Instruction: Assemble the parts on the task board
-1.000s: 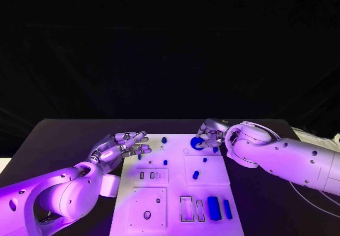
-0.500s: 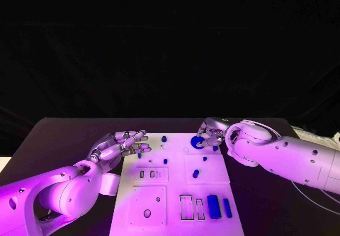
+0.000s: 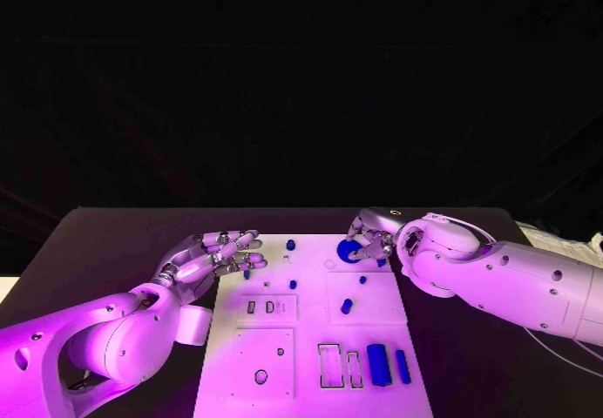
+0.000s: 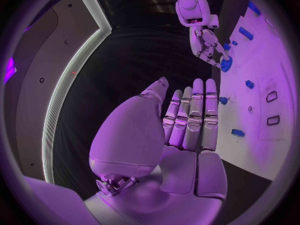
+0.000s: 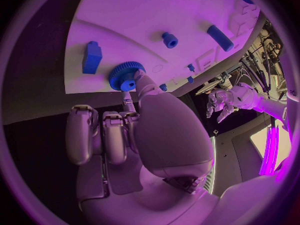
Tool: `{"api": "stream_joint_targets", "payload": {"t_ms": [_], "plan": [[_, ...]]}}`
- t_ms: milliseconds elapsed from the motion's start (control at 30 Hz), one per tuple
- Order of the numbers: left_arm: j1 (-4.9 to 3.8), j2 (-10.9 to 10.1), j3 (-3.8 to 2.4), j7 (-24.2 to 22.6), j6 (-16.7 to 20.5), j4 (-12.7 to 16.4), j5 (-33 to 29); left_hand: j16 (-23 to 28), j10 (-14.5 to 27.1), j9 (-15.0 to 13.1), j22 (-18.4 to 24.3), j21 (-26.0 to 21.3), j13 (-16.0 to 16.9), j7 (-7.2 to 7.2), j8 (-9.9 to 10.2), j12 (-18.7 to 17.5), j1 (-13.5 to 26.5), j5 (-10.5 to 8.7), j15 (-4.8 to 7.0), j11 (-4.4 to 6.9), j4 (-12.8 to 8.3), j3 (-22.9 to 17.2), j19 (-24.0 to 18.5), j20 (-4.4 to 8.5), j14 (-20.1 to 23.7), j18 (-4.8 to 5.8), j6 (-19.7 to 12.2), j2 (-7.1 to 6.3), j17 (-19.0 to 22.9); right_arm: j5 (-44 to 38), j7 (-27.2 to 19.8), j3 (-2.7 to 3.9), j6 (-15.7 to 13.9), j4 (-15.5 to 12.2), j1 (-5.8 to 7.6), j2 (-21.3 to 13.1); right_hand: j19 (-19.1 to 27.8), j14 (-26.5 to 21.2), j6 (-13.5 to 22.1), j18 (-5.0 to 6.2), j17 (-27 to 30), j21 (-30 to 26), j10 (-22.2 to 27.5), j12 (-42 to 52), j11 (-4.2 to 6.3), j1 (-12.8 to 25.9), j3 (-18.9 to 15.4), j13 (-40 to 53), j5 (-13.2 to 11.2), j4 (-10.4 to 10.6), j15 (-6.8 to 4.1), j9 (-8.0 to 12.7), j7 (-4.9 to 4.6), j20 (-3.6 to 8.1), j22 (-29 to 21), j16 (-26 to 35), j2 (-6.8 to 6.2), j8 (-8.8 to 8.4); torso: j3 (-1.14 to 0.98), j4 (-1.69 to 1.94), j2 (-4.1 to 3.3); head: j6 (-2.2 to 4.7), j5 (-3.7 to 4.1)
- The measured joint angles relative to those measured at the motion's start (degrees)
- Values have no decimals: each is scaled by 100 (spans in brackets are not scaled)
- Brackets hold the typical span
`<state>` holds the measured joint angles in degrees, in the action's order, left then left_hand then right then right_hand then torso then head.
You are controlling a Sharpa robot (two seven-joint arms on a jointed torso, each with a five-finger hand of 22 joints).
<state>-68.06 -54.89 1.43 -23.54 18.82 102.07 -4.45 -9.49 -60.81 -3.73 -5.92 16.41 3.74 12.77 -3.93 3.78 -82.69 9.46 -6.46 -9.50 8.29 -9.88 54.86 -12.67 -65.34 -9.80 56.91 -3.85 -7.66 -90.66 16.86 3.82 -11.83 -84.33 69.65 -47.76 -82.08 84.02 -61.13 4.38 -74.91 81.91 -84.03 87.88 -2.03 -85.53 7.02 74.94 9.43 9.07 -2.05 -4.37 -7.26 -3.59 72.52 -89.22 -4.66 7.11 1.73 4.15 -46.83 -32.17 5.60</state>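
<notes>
The white task board [image 3: 377, 335] lies in the middle of the black table. At its far right corner my right hand [image 3: 373, 237] pinches a round blue toothed gear [image 3: 348, 252] between thumb and a finger, low over the board. The right wrist view shows the thumb tip on the gear [image 5: 125, 76] near the board's edge [image 5: 119, 15]. My left hand [image 3: 213, 256] hovers at the board's far left edge, fingers apart, holding nothing; in the left wrist view its fingers [image 4: 190, 117] stretch out straight, with the right hand [image 4: 207, 42] and the gear [image 4: 225, 63] beyond.
Small blue pegs [image 3: 293, 285] stand on the board's far half, and one [image 3: 346, 306] lies near its middle. Two long blue blocks [image 3: 378, 366] lie at the near right beside empty slots [image 3: 330, 367]. A blue block [image 5: 92, 57] lies close to the gear.
The right hand has stayed in place with the gear still in its pinch. The left hand has barely moved.
</notes>
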Motion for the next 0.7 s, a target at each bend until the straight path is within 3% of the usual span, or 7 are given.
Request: {"api": "stream_joint_targets", "payload": {"t_ms": [100,333,467,567,633,667,700], "plan": [[0,0,0,2,-2,-2,0,0,0,0,0,0,0,0,0,0,0,0,0,0,0,0,0,0,0,0,0,0,0,-44,-13,-7,-69,-39,-14,23,-24,-7,-1,0,0,42,8,30,49,-7,120,0,113,-21,-7,0,-1,24,77,-22,8,0,2,2,0,-1,-3],[0,1,0,5,-5,-5,0,0,0,0,6,0,0,0,0,0,0,0,0,0,0,0,0,0,0,-1,0,0,1,-104,-16,-36,-248,-189,-53,121,-51,0,-2,0,1,87,8,53,50,12,299,0,381,-62,-43,5,-2,51,158,-49,24,0,5,5,0,12,-21],[0,4,0,7,-6,-5,0,0,0,0,6,0,0,0,0,0,0,0,0,0,0,0,0,0,0,0,0,0,1,-193,-2,-36,-402,-278,-50,228,-71,0,-2,-3,-4,104,-13,53,70,109,338,-1,401,-86,-43,13,-3,31,189,-49,53,-1,5,12,1,20,-32],[0,4,0,8,-7,-5,0,0,0,0,6,0,0,0,0,0,0,0,0,0,0,0,0,0,0,0,0,0,1,-286,2,-35,-537,-346,-43,355,-71,0,-3,-88,-4,104,-13,53,70,156,354,-1,433,-102,-43,13,-3,31,208,-49,74,-1,9,16,2,25,-48],[0,4,0,8,-7,-5,0,0,0,0,6,0,0,0,0,0,0,0,0,0,0,0,0,0,0,-1,0,0,1,-347,2,-34,-613,-381,-41,450,-71,0,-3,-88,-4,104,-13,53,70,163,354,-1,433,-102,-43,17,-3,31,213,-49,81,-2,12,16,2,26,-64],[0,5,0,9,-7,-5,0,0,0,0,6,0,0,0,0,0,0,0,0,0,0,0,0,0,0,0,0,0,1,-377,2,-35,-647,-393,-41,503,-76,0,-3,-88,-4,104,-13,53,70,164,361,-1,433,-109,-43,270,-3,35,222,-49,82,-2,12,16,2,26,-71],[0,5,0,9,-7,-5,0,0,0,0,6,0,0,0,0,0,0,0,0,0,0,0,0,0,0,0,0,0,1,-414,2,-40,-687,-405,-40,567,-92,0,-3,-88,-4,104,-13,53,70,172,369,-1,433,-116,-43,299,-3,51,232,-49,89,-2,12,16,2,27,-75]]}}
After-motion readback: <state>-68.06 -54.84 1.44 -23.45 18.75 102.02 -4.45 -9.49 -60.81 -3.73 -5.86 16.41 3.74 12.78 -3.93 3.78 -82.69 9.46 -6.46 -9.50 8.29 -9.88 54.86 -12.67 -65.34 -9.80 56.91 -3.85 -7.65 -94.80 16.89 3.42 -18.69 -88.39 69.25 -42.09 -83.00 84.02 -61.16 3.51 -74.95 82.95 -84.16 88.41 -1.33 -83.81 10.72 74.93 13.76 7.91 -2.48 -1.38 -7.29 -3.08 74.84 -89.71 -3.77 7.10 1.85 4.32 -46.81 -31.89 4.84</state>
